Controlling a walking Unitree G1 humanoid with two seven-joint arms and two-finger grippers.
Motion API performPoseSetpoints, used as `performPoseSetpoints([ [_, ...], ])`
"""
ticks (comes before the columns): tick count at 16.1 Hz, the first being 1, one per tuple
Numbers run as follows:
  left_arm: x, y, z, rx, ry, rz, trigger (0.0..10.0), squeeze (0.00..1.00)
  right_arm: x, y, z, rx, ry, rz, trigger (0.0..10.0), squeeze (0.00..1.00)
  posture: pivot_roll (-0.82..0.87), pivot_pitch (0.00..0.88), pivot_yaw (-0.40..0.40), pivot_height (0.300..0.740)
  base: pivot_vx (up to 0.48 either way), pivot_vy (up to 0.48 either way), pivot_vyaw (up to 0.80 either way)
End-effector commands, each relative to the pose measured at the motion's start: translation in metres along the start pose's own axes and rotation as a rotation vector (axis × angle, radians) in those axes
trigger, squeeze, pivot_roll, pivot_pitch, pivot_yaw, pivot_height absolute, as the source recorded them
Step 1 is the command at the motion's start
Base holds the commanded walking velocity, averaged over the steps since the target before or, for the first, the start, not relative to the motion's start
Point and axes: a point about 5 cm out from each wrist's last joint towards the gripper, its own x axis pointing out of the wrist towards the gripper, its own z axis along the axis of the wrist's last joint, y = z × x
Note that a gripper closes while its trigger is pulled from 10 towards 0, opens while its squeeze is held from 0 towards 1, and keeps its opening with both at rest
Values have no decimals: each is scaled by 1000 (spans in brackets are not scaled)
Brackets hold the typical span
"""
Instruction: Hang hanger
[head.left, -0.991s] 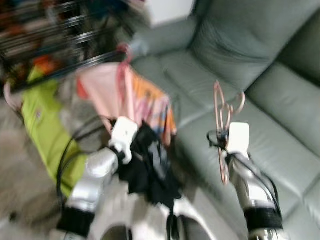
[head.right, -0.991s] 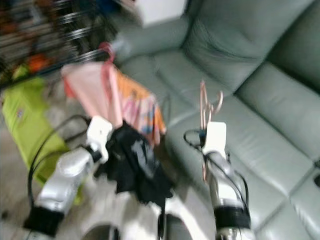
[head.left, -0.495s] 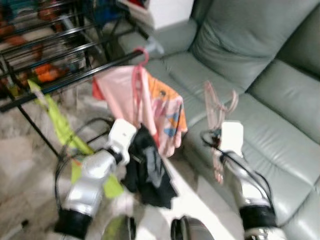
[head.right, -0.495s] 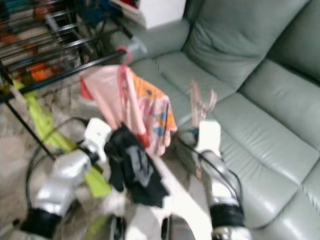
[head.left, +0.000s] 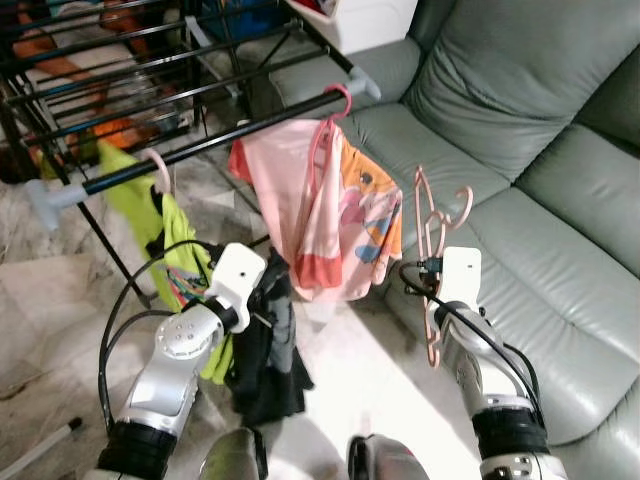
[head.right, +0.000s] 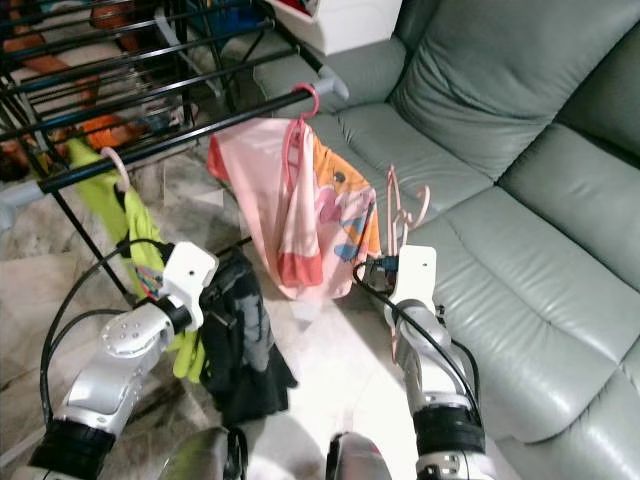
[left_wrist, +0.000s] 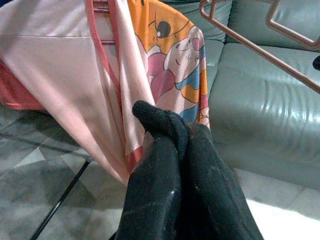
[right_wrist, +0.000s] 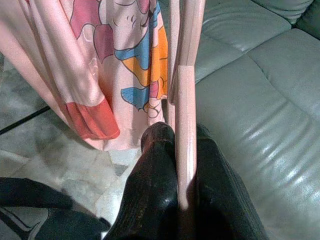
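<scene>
Right gripper (right_wrist: 175, 150) clamped on an upright pink hanger (head.left: 432, 260), near the sofa (head.left: 560, 200). Left gripper (left_wrist: 172, 130) pinched on black cloth (head.left: 265, 350) beside the rack (head.left: 200, 145).

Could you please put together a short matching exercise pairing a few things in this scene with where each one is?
Things:
1. bare pink hanger
2. black garment
3. pink printed shirt
4. green garment

Places:
A. held in the left hand
B. on a pink hanger hooked near the end of the black rail, sofa side
C. clamped upright in the right hand
D. on a pale hanger further along that rail, away from the sofa

Pairs: 1-C, 2-A, 3-B, 4-D
</scene>
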Motion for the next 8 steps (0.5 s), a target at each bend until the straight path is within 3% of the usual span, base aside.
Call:
performPoseSetpoints([
  [1,1,0,10,15,-51,-4,10000,0,0,-6,1,-7,-2,-29,10000,0,-8,114,-47,740,0,0,0],
  [6,1,-1,10,16,-52,-9,10000,0,0,-7,-1,-4,3,-35,10000,0,-9,118,-44,740,0,0,0],
  [8,1,-2,10,16,-52,-13,10000,0,0,-6,-1,-2,5,-35,10000,0,-10,119,-44,740,-339,0,0],
])
